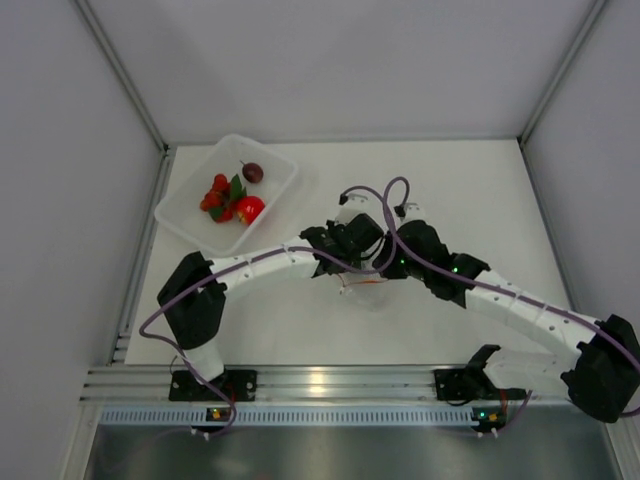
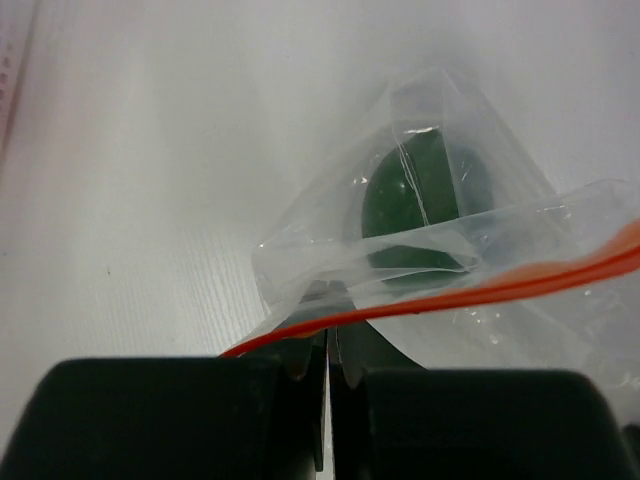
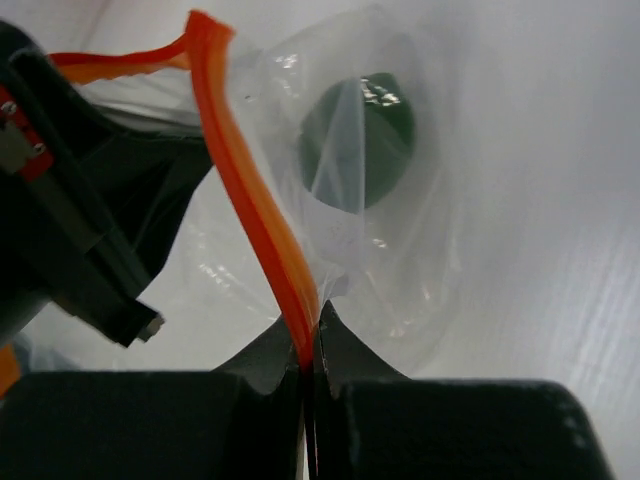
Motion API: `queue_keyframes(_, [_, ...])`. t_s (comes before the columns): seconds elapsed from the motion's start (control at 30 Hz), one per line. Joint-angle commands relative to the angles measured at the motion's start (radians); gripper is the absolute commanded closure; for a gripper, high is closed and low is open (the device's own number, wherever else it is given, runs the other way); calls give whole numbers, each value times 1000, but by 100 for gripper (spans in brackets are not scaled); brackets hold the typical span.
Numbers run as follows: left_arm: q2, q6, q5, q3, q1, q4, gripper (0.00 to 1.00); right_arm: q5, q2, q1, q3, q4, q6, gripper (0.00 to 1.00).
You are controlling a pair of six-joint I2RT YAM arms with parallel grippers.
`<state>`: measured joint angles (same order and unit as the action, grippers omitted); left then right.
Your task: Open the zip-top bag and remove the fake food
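Observation:
The clear zip-top bag [image 2: 330,265] hangs between my two grippers over the middle of the table, faint in the top view [image 1: 366,290]. A green ball [image 2: 420,205] of fake food sits inside it [image 3: 362,140]. My left gripper [image 2: 335,305] is shut on the bag's plastic edge just below the orange-red zip strip [image 2: 480,290]. My right gripper [image 3: 312,335] is shut on the zip strip [image 3: 255,200] itself. In the top view the left gripper [image 1: 350,240] and the right gripper [image 1: 405,245] stand close together.
A translucent rectangular tub [image 1: 185,225] at the back left holds a red tomato [image 1: 250,208], a dark maroon ball [image 1: 252,172] and a cluster of little red balls with green leaves [image 1: 218,195]. White walls enclose the table on three sides.

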<state>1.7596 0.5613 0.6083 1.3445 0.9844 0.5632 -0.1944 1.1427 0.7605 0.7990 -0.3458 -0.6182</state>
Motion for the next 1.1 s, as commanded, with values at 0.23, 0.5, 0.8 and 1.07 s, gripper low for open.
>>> queue_keyframes(0.23, [-153, -162, -45, 59, -93, 106, 100, 371, -90, 19, -83, 290, -253, 100])
queue_keyframes(0.5, [-141, -166, -258, 67, -99, 98, 100, 360, -112, 19, -198, 461, -418, 100])
queue_keyframes(0.8, [-123, -127, -488, -22, -76, -29, 83, 230, -149, -46, -215, 311, -331, 100])
queue_keyframes(1.07, [-80, -132, -461, -79, -76, -78, 79, 245, -167, -81, -241, 312, -314, 100])
